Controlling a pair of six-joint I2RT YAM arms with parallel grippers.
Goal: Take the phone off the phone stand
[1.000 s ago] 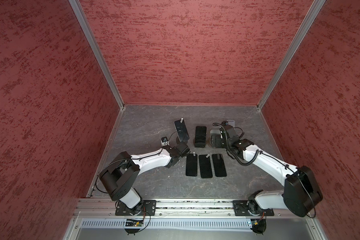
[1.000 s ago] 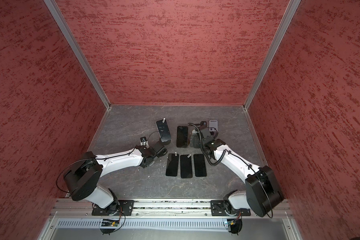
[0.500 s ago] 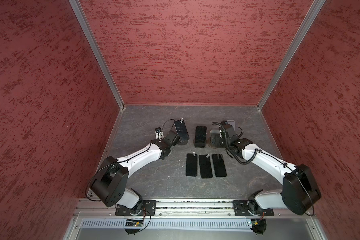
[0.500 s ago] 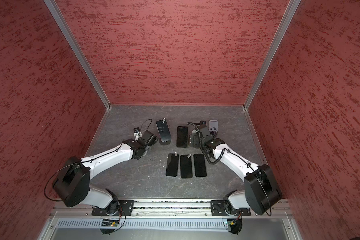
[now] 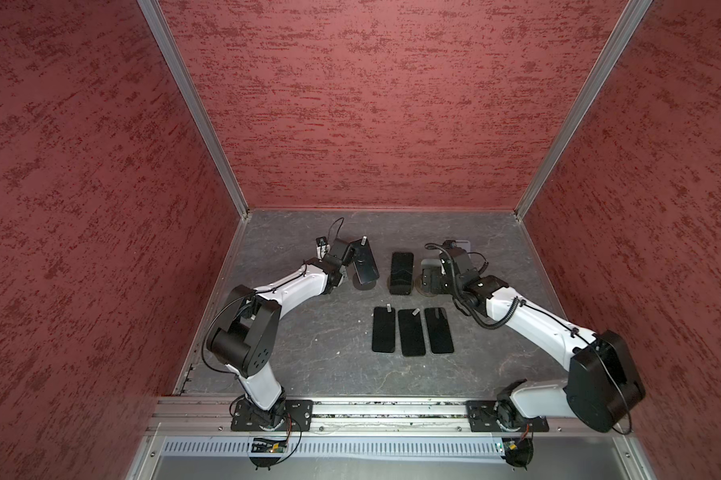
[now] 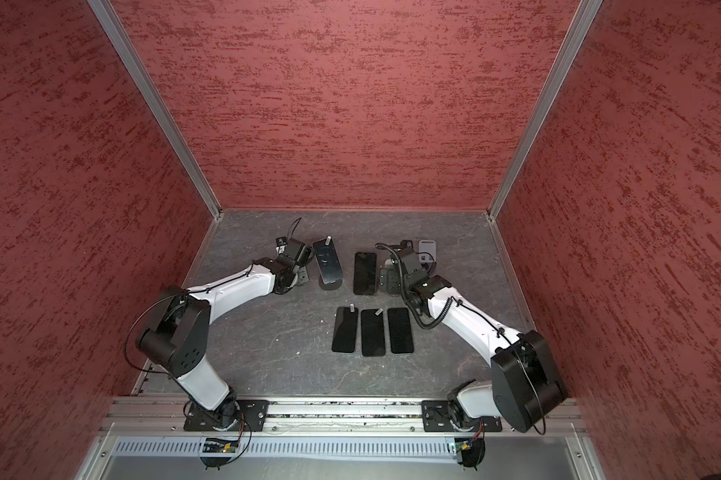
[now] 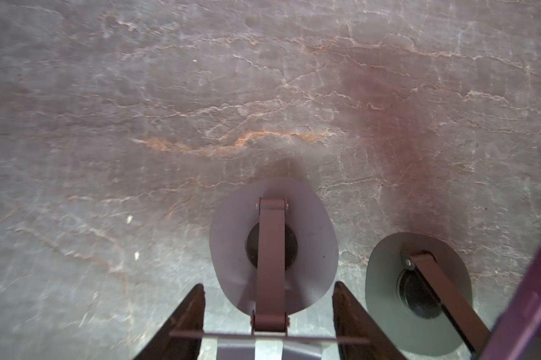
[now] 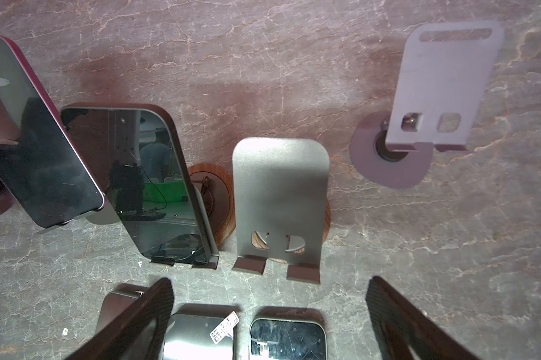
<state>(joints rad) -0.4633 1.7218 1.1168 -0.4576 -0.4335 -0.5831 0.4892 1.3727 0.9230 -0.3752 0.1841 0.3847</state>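
Nearest us, a row of three phones lies flat on the table, side by side and almost touching. Just beyond the row, the right gripper hovers with its fingers spread wide and nothing between them, facing an empty stand on a round wooden base. Beside that stand, toward the left arm, we see the middle phone leaning upright in a holder of its own. Further to the left, the left gripper is part open around another stand, with no phone between its fingers, just left of the phone with the labelled top. The phone tilts back above the phone stand, whose round base and hinged arm show to the right of the fingers in the left wrist view. In the right wrist view its lower edge looks seated on the stand's lips, though we cannot tell whether it truly rests there. Farthest back stands a grey stand, bare, just behind the right gripper.
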